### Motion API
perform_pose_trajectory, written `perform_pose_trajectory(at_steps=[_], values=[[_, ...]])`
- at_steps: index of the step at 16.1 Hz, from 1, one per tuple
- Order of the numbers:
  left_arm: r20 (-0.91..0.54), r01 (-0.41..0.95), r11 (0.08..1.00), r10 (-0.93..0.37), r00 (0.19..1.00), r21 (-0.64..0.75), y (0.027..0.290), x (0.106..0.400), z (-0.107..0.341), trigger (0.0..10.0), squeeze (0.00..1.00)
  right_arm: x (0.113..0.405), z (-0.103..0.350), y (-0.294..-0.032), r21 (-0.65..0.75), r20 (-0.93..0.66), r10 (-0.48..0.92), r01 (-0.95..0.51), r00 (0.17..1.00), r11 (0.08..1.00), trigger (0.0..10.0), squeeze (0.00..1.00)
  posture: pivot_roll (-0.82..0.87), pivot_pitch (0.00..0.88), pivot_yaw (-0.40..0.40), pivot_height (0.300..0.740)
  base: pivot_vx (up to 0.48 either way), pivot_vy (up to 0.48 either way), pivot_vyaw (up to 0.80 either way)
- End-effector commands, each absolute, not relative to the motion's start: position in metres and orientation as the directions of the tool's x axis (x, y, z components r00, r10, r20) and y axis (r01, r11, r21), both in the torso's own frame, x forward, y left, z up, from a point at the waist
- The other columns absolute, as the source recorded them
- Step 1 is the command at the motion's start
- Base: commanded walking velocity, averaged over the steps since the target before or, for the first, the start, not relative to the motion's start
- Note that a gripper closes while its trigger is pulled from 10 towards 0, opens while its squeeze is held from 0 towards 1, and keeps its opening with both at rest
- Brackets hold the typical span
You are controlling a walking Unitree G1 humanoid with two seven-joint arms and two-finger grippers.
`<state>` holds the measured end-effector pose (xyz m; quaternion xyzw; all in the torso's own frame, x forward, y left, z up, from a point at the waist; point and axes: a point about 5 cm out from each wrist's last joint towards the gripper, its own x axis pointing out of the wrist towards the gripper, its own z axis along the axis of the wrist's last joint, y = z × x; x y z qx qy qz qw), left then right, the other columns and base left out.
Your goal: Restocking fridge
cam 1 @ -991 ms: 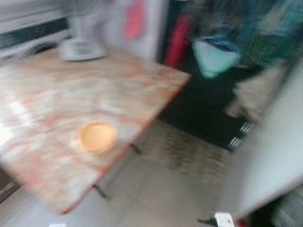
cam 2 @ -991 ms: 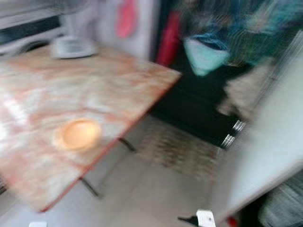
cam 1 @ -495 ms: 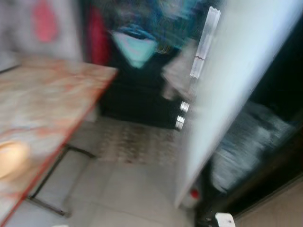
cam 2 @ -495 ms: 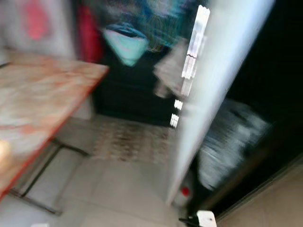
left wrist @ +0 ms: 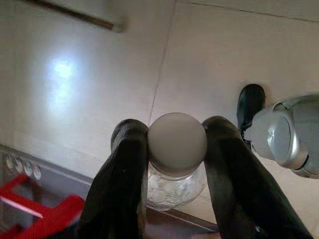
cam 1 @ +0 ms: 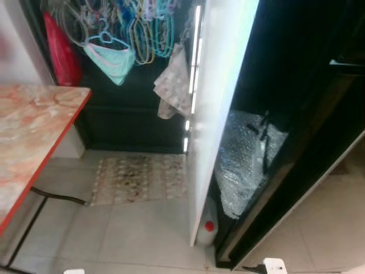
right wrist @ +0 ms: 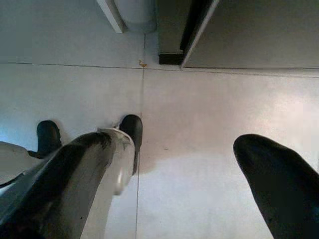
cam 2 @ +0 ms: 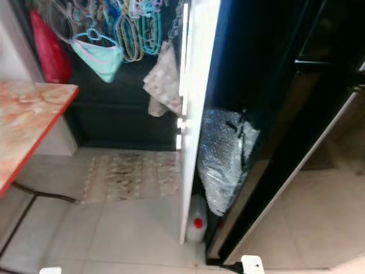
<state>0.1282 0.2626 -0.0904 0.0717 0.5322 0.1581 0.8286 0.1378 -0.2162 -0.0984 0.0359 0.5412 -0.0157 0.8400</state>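
At one o'clock the fridge door point(cam 1: 219, 85) is seen shut, while a jar point(left wrist: 177, 149) is gripped by the left end effector point(left wrist: 175, 174), not yet shelved, and the right end effector point(right wrist: 184, 184) is spread empty.

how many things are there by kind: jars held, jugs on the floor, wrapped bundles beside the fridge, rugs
glass jar with a grey lid, gripped by the left gripper: 1
white jug with a red cap on the floor by the fridge door: 1
bubble-wrapped bundle low beside the fridge: 1
patterned rug: 1
total: 4
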Motion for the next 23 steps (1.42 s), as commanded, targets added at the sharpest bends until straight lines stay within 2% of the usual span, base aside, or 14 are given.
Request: perform_pose_trajectory(at_steps=[1,5,11,13,23], values=[[-0.868,-0.189,0.943,0.326,0.374,0.273,0.2608,0.1251,-0.0921,10.0,0.0,0.1397,-0.0976,-0.2167,0.043,-0.904,0.008,0.072,0.427,0.997,10.0,0.0,0.12,0.0,-0.028,0.74,0.0,0.0,0.0],[-0.867,-0.2,0.944,0.321,0.38,0.262,0.2597,0.1246,-0.0925,10.0,0.0,0.1378,-0.0979,-0.2188,0.029,-0.914,0.013,0.033,0.406,0.999,10.0,0.0,0.13,0.0,-0.034,0.74,0.0,0.288,-0.59],[-0.873,-0.203,0.948,0.308,0.378,0.247,0.2586,0.1239,-0.0931,10.0,0.0,0.1373,-0.0979,-0.2198,0.02,-0.917,0.009,0.023,0.399,1.0,10.0,0.0,0.13,0.0,-0.038,0.74,0.0,0.0,-0.79],[-0.874,-0.207,0.948,0.306,0.377,0.243,0.2587,0.1235,-0.0932,10.0,0.0,0.1373,-0.098,-0.2196,0.021,-0.917,0.01,0.023,0.4,1.0,10.0,0.0,0.13,0.0,-0.037,0.74,0.0,0.371,-0.79],[-0.874,-0.197,0.949,0.305,0.379,0.246,0.2599,0.1239,-0.0927,10.0,0.0,0.1376,-0.0981,-0.2185,0.025,-0.917,0.015,0.02,0.399,0.999,10.0,0.0,0.13,0.0,-0.032,0.74,0.0,0.0,-0.79]])
